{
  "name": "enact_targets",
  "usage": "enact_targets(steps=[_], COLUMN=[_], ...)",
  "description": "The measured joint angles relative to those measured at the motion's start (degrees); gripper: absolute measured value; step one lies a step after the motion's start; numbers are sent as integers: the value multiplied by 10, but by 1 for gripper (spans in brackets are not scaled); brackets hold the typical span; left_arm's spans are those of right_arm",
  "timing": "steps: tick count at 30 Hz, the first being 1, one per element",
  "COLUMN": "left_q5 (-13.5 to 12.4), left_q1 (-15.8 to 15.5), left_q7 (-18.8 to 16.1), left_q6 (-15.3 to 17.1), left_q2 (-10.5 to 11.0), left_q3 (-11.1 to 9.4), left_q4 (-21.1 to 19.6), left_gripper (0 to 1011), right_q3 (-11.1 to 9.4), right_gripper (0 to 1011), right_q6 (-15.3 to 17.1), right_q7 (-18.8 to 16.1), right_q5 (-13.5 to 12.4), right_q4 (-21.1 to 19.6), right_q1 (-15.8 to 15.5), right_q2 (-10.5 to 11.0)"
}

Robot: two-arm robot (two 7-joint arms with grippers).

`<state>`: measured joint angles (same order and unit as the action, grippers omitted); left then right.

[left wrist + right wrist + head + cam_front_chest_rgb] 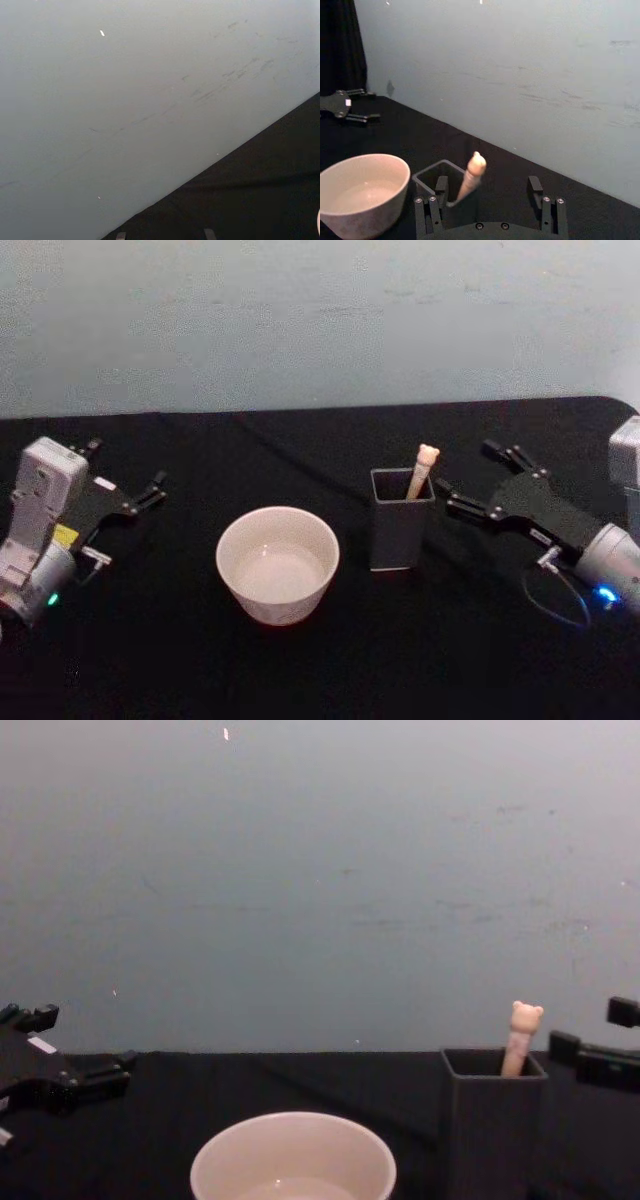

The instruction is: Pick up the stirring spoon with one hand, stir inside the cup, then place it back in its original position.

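**Spoon in holder, both claws released**

A black cloth covers the table [480,640] out to its far edge. There a plain, pale grey-blue wall [320,320] rises behind the holder [400,530]. The wall shows faint dark scuffs and streaks. In the left wrist view the wall [125,100] takes most of the picture, with the table [260,200] across one corner. In the right wrist view a dark drape [340,45] hangs at the wall's end, well off to the holder's left.

The holder [490,1130] is a dark grey square tube standing upright on the cloth. The spoon [424,466] stands inside it and leans against its rim. Its cream handle and bear head [520,1035] stick out above the top, and its lower shaft is hidden inside. In the right wrist view the spoon [471,175] tilts out of the holder [427,177].

The cup [277,605] sits upright near the holder's left side, apart from it. Its inside [300,1150] is pale, and I cannot tell whether it holds liquid. In the right wrist view the cup [395,195] again sits beside the holder.

The right gripper [467,477] hovers just right of the holder. Its fingers are spread, point at the holder and grasp nothing. It also shows in the right wrist [488,184] and chest [595,1028] views.

The left gripper [128,465] is well left of the holder, beyond the cup, and is also spread and empty [88,1042] [374,105].
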<state>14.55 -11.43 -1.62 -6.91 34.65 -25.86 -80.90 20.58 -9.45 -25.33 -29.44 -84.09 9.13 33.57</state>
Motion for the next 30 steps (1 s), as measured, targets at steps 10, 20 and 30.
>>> enact_targets(steps=[10, 20, 30], left_q5=[0, 0, 0], left_q1=[0, 0, 0], left_q7=[0, 0, 0], left_q6=[0, 0, 0], left_q2=[0, 0, 0], left_q3=[0, 0, 0], left_q4=[0, 0, 0], left_gripper=[1001, 1001, 1001], right_q3=[6, 1, -2], right_gripper=[1003, 1003, 1003], right_q6=[15, 35, 45], right_q7=[-34, -56, -59], right_q5=[-8, -24, -27], right_q4=[31, 75, 87], right_q1=[30, 57, 63], right_q2=[-34, -74, -84])
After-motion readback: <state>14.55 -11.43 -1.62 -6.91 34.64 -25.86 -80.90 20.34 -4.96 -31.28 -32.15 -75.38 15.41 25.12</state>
